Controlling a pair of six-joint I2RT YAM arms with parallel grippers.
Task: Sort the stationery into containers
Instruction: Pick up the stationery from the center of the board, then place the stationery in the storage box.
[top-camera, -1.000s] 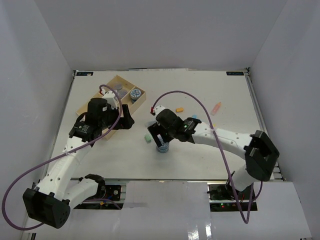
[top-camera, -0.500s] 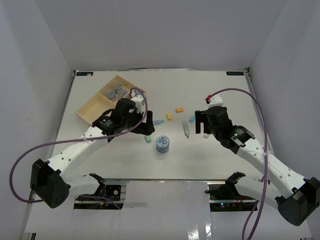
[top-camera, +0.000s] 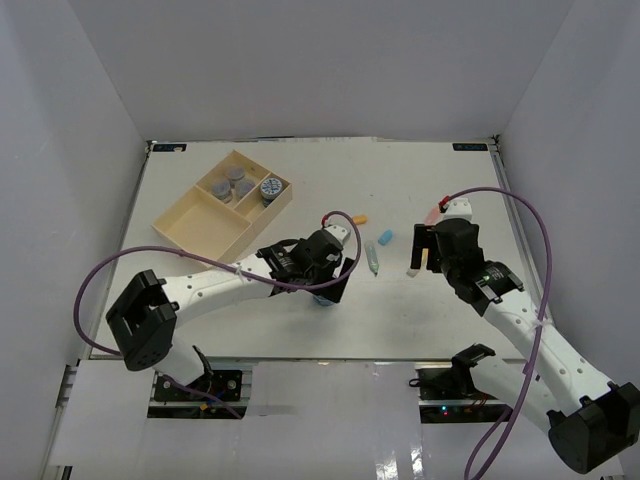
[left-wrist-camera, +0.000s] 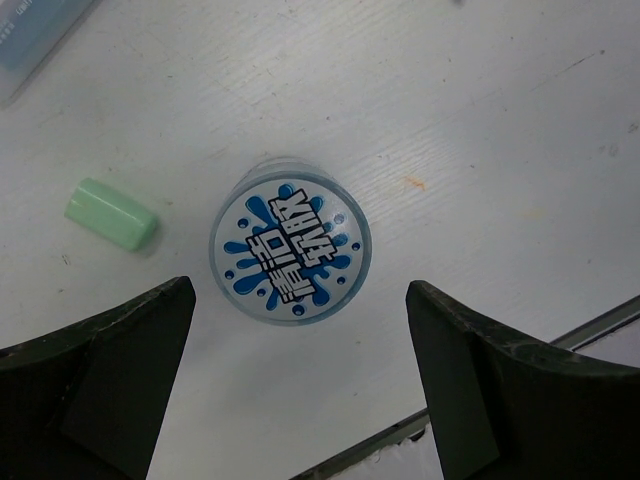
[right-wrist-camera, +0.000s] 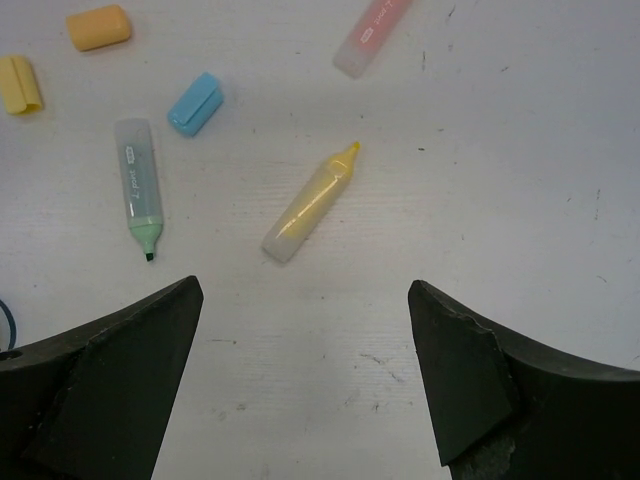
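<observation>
A blue-and-white patterned roll (left-wrist-camera: 291, 240) lies flat on the white table. My left gripper (left-wrist-camera: 298, 292) hovers open right over it, a finger on either side and nothing held. A green stubby piece (left-wrist-camera: 112, 214) lies just left of the roll. My right gripper (right-wrist-camera: 305, 290) is open and empty above a yellow stick (right-wrist-camera: 312, 203). Around it lie a green-tipped stick (right-wrist-camera: 139, 187), a blue piece (right-wrist-camera: 195, 103), an orange piece (right-wrist-camera: 98, 27), a yellow piece (right-wrist-camera: 20, 84) and a pink stick (right-wrist-camera: 372, 38). The pale-wood tray (top-camera: 190, 222) holds three grey rolls (top-camera: 233, 180) in one small compartment and a patterned roll (top-camera: 269, 189) in another.
The table's near edge (left-wrist-camera: 500, 390) runs close behind the left fingers. A light blue stick (left-wrist-camera: 40, 40) lies beyond the green piece. Purple cables loop off both arms. White walls enclose the table on three sides.
The left arm swung from the tray to the table's middle, over the patterned roll. The right arm pulled back from that roll to the right side, over the sticks.
</observation>
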